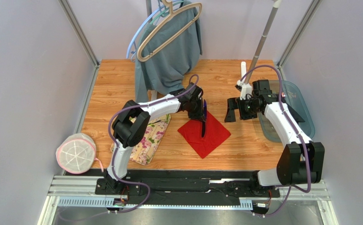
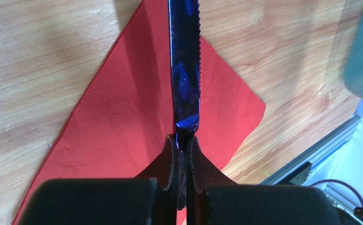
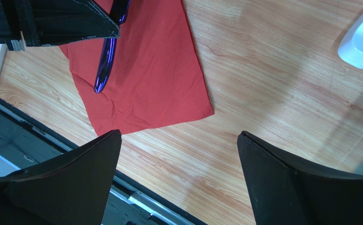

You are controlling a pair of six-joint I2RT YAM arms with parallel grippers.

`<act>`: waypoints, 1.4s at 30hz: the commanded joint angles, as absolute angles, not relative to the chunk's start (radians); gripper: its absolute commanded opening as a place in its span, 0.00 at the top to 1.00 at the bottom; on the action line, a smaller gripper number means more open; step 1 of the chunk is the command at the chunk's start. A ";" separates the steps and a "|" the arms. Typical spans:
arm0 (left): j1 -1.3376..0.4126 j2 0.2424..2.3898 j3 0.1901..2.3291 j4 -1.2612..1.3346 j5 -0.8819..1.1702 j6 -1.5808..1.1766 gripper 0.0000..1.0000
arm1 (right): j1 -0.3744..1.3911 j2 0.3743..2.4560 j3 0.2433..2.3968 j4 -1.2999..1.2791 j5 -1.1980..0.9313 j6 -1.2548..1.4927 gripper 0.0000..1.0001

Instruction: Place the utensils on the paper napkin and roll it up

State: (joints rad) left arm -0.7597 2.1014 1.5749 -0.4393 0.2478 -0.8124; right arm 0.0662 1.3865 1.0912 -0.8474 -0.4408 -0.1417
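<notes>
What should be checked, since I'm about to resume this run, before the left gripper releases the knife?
1. Left gripper shut on the blue knife: ok.
2. Knife's tip over the red napkin: not ok.
3. Tip resting on the napkin: not ok.
4. Napkin spread unrolled on the table: ok.
5. Right gripper open, clear of the napkin: ok.

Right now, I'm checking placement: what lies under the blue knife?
The red napkin lies under the blue knife, on the wooden table. The left gripper clamps the knife near its middle; the tip reaches past the napkin.
</notes>
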 commanded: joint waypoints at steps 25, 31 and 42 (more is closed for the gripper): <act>-0.808 2.166 1.628 -0.431 0.213 -0.890 1.00 | 0.043 1.425 1.157 -0.861 -0.534 -0.130 0.01; -0.810 2.174 1.621 -0.439 0.209 -0.890 1.00 | 0.043 1.431 1.155 -0.859 -0.541 -0.133 0.01; -0.810 2.184 1.647 -0.492 0.187 -0.884 0.75 | 0.032 1.420 1.155 -0.861 -0.558 -0.133 0.00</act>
State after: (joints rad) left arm -0.7990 2.1780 1.6058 -0.4641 0.2008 -0.8742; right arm 0.0402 1.4364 1.1210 -0.8719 -0.5282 -0.1349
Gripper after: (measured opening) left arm 0.203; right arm 0.996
